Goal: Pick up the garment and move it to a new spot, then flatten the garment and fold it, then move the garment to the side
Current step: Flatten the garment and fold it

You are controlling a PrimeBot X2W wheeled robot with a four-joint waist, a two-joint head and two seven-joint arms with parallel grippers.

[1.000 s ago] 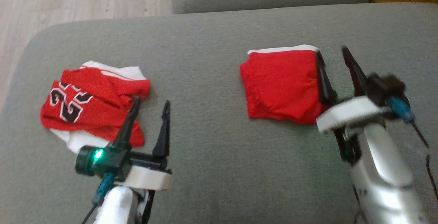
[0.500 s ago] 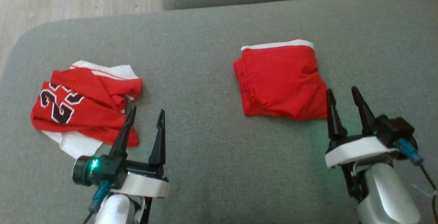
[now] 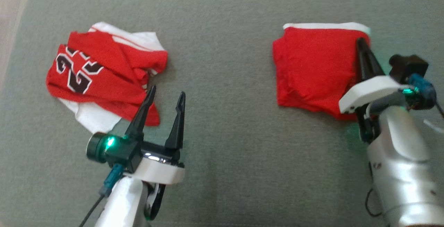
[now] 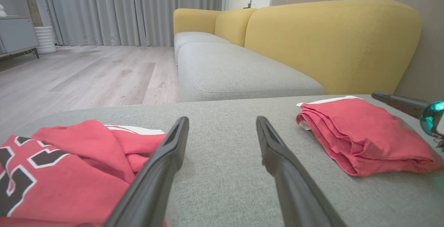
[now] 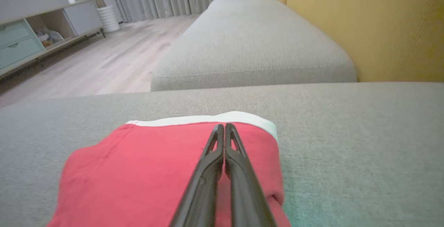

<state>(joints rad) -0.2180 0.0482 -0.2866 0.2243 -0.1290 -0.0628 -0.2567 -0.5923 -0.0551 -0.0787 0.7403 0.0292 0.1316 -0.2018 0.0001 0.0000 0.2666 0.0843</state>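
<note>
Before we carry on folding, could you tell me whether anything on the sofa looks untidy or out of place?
Yes: the numbered red jersey at the left lies crumpled in a heap, white cloth poking out from under it, unlike the neatly folded red garment at the right. Nothing else on the sofa cushion stands out.

Head view: my right forearm (image 3: 399, 140) covers the near right corner of the folded red garment (image 3: 312, 64). I cannot tell whether the right gripper (image 3: 361, 43), fingers together, pinches cloth or only lies over it. Left wrist view: the crumpled jersey (image 4: 62, 175) is cut off at the left and near edges. Its folds hide part of the number.
</note>
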